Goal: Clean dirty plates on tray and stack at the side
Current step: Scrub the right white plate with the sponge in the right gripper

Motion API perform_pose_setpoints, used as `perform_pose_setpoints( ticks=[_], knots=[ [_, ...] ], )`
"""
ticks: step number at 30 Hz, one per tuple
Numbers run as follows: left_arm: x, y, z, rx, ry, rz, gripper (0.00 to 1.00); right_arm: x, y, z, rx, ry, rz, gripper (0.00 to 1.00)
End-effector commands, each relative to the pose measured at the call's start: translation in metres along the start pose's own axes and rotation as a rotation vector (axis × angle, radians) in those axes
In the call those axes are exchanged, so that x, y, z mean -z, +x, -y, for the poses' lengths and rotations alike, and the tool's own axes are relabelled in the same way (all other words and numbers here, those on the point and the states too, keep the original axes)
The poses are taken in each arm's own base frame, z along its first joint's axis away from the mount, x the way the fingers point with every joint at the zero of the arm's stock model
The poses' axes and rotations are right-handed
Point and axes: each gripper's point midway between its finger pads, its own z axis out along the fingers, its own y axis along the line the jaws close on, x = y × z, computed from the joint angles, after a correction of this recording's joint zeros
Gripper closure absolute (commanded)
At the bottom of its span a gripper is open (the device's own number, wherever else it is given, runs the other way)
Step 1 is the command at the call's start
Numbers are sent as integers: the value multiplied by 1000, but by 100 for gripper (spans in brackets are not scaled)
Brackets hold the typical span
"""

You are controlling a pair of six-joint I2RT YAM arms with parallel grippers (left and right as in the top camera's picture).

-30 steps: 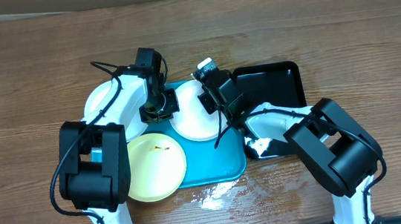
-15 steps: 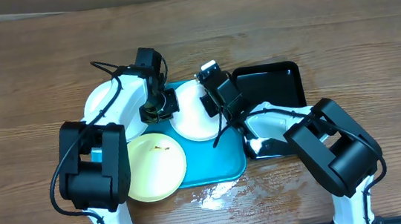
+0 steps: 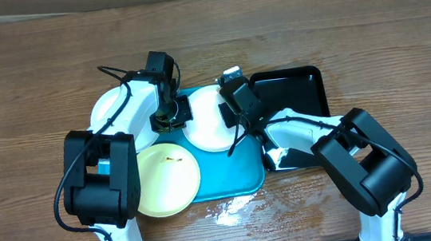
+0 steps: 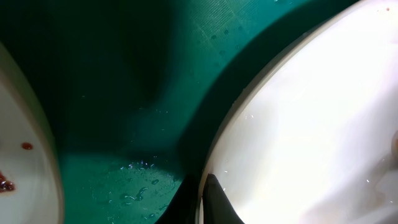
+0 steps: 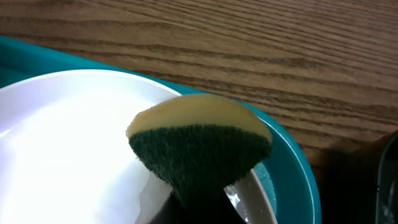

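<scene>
From overhead, the right hand point(image 3: 231, 95) had slid a touch down along the right rim of the white plate point(image 3: 210, 125) on the teal tray point(image 3: 241, 174) compared with a second back. The left hand point(image 3: 176, 115) hadn't budged from the plate's left edge.

Left wrist cam showed what overhead hid: its fingers point(image 4: 214, 200) were pinched on that rim.

Right wrist cam: hand clamped on a sponge point(image 5: 199, 149), green side facing the camera, right at the plate's rim, with the table point(image 5: 249, 37) beyond.

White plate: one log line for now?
left end effector: shut on white plate rim | right end effector: shut on sponge, over white plate
</scene>
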Motion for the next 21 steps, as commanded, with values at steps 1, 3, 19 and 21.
perform_pose_setpoints(
  ticks=[1, 3, 19, 21],
  knots=[
    [-8, -5, -14, 33, -75, 16, 96, 7, -9, 1, -59, 0, 13, 96],
    [-8, -5, -14, 33, -75, 17, 96, 9, -6, 1, -104, -1, 0, 96],
    [-8, -5, -14, 34, -74, 18, 96, 35, 26, -24, -350, -136, -216, 96],
    [-8, -5, -14, 33, -74, 18, 96, 36, 31, -28, -377, -153, -247, 96]
  ],
)
